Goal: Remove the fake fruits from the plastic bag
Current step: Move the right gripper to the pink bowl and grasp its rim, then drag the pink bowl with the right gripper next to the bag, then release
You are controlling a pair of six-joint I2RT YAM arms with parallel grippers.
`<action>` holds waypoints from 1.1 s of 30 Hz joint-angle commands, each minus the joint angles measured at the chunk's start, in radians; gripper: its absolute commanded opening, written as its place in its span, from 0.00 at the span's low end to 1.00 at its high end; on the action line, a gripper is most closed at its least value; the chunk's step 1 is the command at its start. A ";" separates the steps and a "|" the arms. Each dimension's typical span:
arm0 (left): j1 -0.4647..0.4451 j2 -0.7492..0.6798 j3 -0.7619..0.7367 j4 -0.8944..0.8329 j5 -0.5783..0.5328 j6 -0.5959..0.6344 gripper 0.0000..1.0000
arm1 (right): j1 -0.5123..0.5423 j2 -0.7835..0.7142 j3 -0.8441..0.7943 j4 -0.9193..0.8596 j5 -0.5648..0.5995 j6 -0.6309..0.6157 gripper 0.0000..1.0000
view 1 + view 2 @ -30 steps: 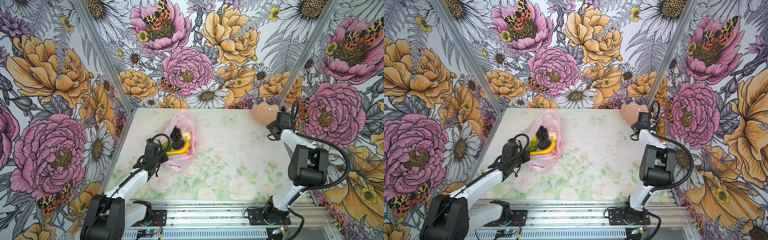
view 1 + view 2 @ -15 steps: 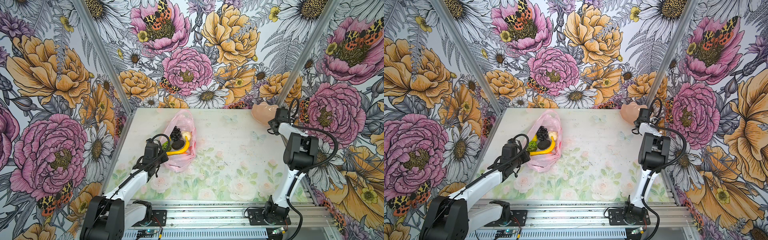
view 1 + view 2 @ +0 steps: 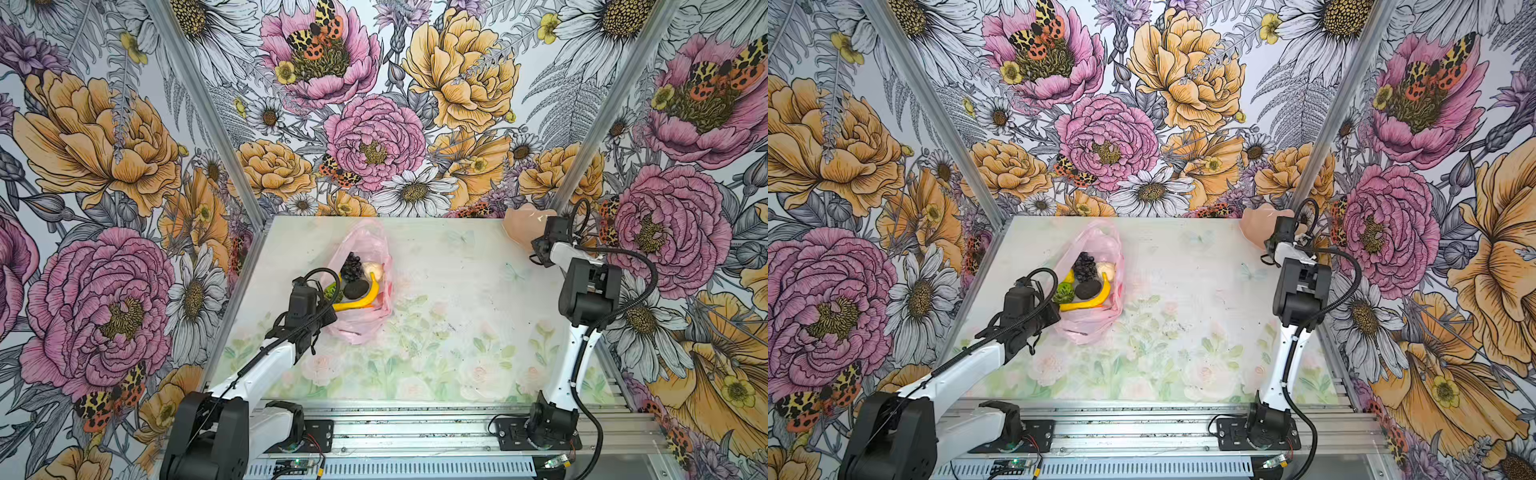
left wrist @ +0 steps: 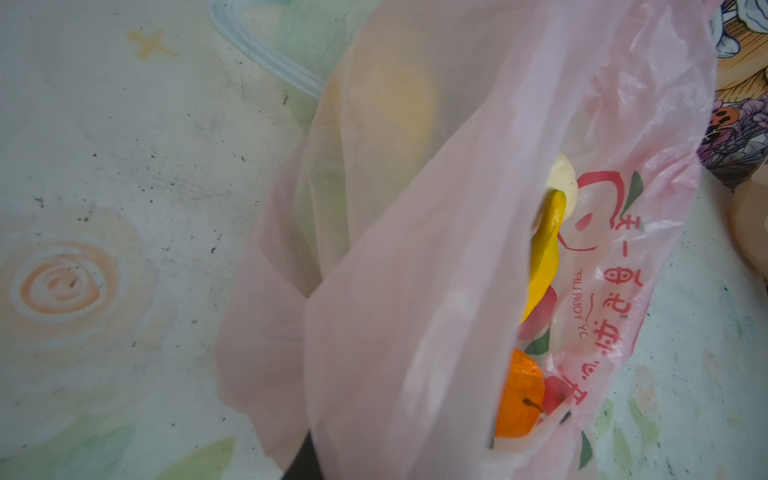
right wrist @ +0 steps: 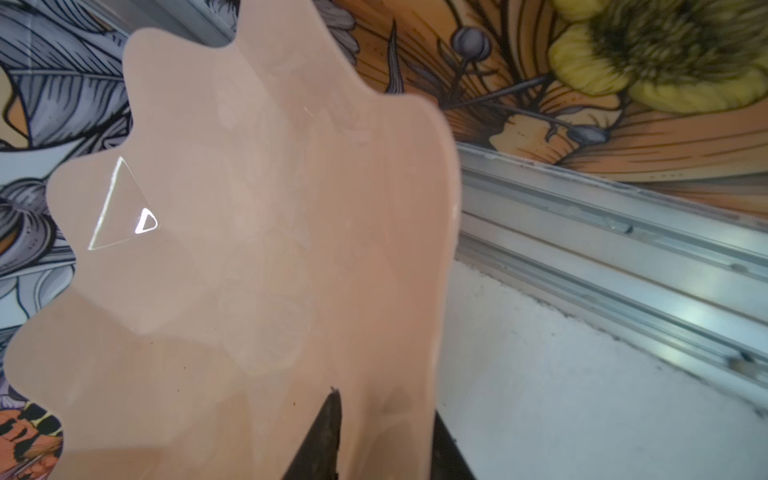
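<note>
The left gripper [image 3: 328, 316] sits at the near left rim of the one plastic bag [image 3: 357, 330]. Its fingertips are buried under its own wrist and the pink film. In the left wrist view the film rises straight from between them, so it looks pinched tight on that rim. The bag lies left of the worktop's [image 3: 457, 324] middle, towards the far edge, with its mouth gaping upward.

I count seven fake fruits [image 3: 353, 274], all inside it:
- one bumpy lime-green ball [image 3: 1064, 293]
- one small lemon [image 3: 1070, 276], hard to pick out
- one grape bunch [image 3: 1084, 264]
- one dark avocado [image 3: 1088, 289]
- one banana [image 3: 1084, 306]
- one cream-white lump [image 3: 1108, 270]
- one orange [image 4: 519, 395], plain only in the left wrist view

In the far right corner stands one scalloped bowl [image 3: 517, 222], partly covered by the right arm [image 3: 588, 286]. The right gripper [image 5: 386, 419] is clamped on its rim, one finger inside and one outside.
</note>
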 commanded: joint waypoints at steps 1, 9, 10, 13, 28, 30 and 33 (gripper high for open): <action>-0.002 0.006 -0.008 0.036 0.016 0.020 0.22 | 0.010 0.002 0.023 0.008 -0.043 0.003 0.21; -0.002 0.007 -0.009 0.042 0.019 0.019 0.22 | 0.019 -0.060 -0.050 0.018 -0.114 0.012 0.07; -0.001 0.005 -0.009 0.043 0.019 0.019 0.22 | 0.019 -0.067 -0.059 0.021 -0.132 0.009 0.05; -0.001 -0.003 -0.014 0.044 0.016 0.017 0.22 | 0.024 -0.102 -0.097 0.029 -0.164 -0.010 0.03; -0.007 0.039 -0.001 0.059 0.032 0.027 0.16 | 0.106 -0.417 -0.510 0.119 -0.473 -0.144 0.00; -0.007 0.045 0.002 0.059 0.032 0.028 0.16 | 0.117 -0.462 -0.578 0.128 -0.500 -0.160 0.00; -0.007 0.061 0.010 0.059 0.036 0.034 0.15 | 0.138 -0.518 -0.662 0.133 -0.558 -0.182 0.00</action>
